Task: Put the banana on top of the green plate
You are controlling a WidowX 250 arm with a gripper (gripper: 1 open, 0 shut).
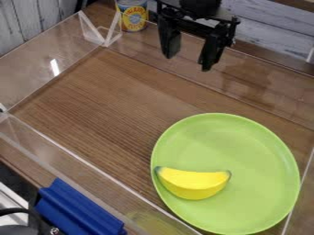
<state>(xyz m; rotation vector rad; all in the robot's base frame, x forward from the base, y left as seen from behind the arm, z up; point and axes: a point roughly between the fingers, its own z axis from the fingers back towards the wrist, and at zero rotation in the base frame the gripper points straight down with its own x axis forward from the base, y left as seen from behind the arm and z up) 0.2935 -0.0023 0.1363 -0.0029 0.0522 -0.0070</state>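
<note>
Smooth yellow banana [194,184] curves on the round green plate [233,151]; 1 black end effector [189,61] gapes wide, gripping nothing.

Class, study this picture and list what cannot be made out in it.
- Camera view: the arm above the hand is cut off by the top edge.
- Camera view: the can's label is too small to read.
- Camera view: the blue object is cut off by the bottom edge.
</note>
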